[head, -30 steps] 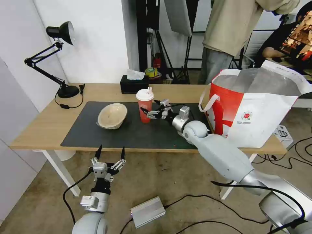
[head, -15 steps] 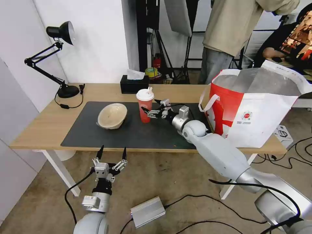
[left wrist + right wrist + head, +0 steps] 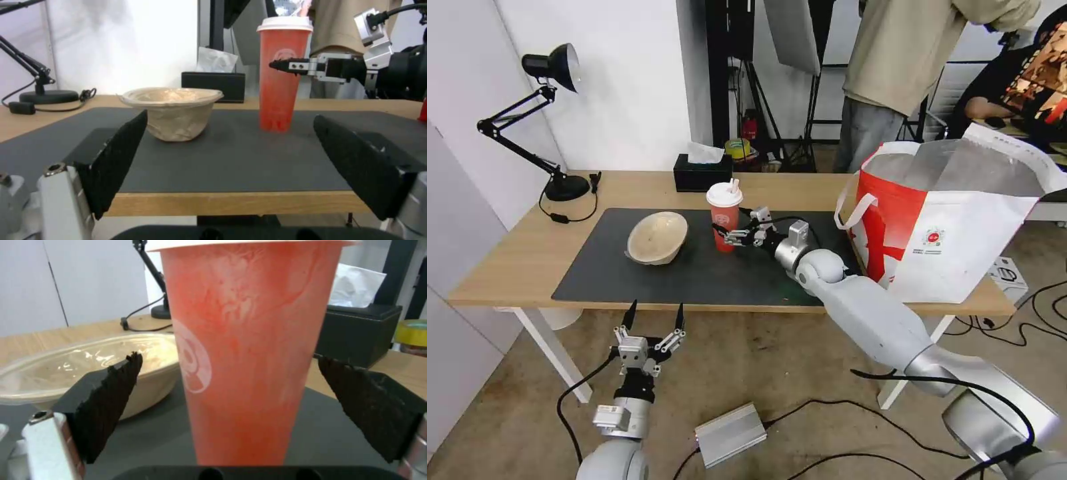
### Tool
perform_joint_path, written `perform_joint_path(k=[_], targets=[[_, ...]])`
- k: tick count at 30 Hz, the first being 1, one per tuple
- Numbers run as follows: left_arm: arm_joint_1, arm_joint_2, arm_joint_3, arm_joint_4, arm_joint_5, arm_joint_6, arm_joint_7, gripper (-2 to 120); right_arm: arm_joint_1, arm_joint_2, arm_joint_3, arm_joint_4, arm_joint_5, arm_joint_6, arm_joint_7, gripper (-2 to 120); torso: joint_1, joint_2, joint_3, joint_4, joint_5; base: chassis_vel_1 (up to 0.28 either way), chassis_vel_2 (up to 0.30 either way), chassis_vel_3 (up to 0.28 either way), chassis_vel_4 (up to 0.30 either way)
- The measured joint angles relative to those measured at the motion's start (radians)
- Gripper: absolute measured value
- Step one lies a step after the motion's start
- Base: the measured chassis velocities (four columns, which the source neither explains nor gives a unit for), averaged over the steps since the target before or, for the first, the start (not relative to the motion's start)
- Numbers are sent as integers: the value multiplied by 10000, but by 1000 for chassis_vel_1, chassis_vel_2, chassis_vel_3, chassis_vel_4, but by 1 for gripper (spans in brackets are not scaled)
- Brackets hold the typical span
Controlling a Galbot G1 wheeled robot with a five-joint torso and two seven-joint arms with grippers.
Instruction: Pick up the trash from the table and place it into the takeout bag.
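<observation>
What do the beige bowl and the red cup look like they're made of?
The beige bowl looks like molded paper pulp: matte, wrinkled walls, with a seemingly glossy lining. The red cup is probably translucent plastic, streaked inside, with a smooth white lid.

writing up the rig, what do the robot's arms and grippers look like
Both arms are smooth light-grey shells with rounded silver joints and black cables along them. The left gripper and right gripper are silver metal frames carrying two black, pointed fingers with ridged pads.
</observation>
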Motion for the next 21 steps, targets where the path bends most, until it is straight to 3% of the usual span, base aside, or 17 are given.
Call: perform_joint_path(k=[16,21], targets=[[46,-27,-26,-44,0,-17,0,100,105,280,83,-311,-155,66,-21,100,0,0,1,0,0,0,0,0,0],[34,-31,-25,-46,0,-17,0,100,129,299,89,-357,-195,69,-17,91,0,0,2,0,0,0,0,0,0]])
